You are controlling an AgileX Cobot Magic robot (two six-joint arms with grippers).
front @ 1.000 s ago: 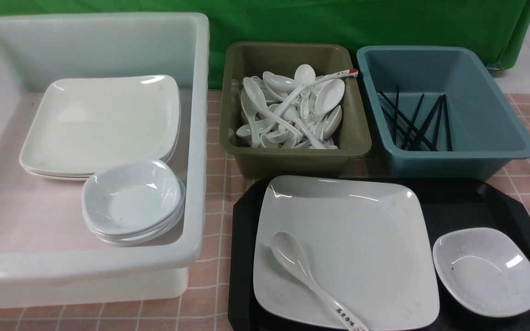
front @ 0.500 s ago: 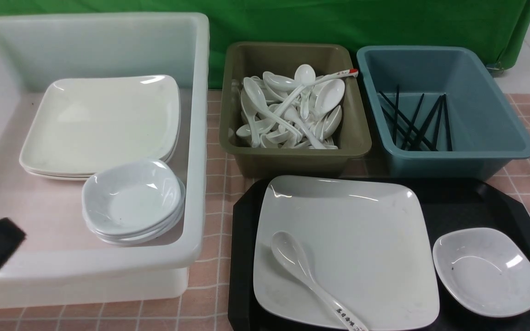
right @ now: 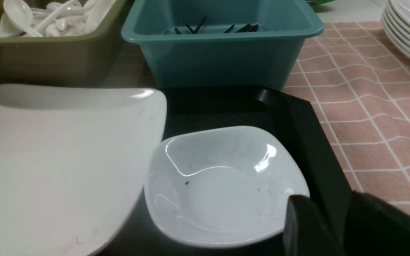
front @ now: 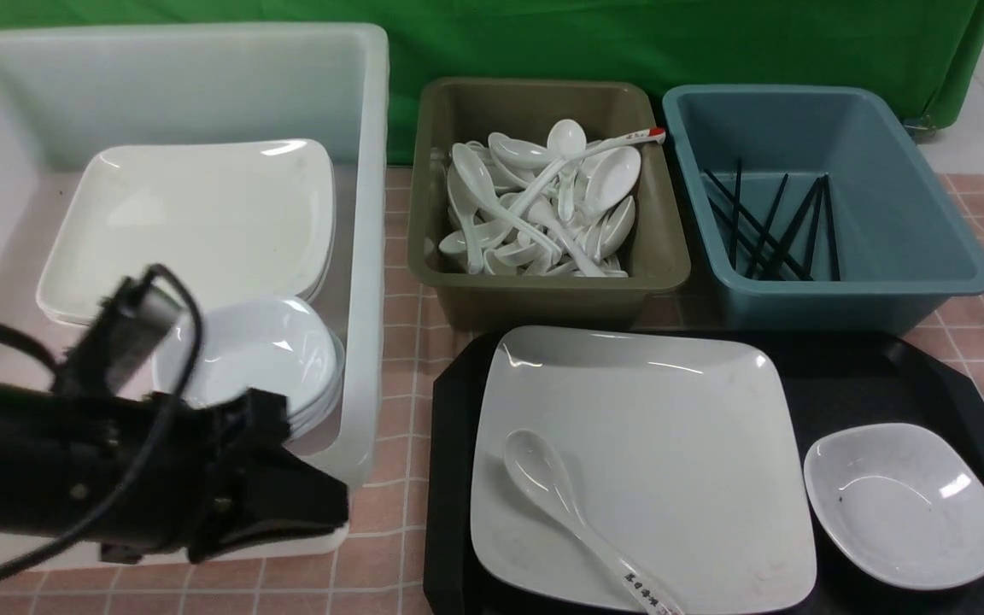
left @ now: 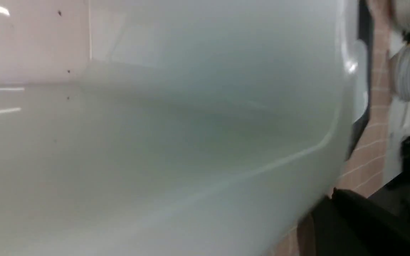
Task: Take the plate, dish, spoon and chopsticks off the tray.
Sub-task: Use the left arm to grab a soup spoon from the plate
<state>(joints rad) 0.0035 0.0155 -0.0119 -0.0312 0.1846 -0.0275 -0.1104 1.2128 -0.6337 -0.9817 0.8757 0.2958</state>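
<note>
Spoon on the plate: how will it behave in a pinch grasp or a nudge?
The spoon looks glossy and glazed, so it is probably slippery in a pinch. It seems rigid and likely brittle; a drop could chip it. It lies on the smooth plate, handle reaching the near rim, so a nudge may slide or pivot it rather than roll it.

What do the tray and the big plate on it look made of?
The tray: black, likely plastic, with moulded raised rim and faint sheen. The plate: glossy white with sharp highlights; ceramic or melamine, can't tell which.
</note>
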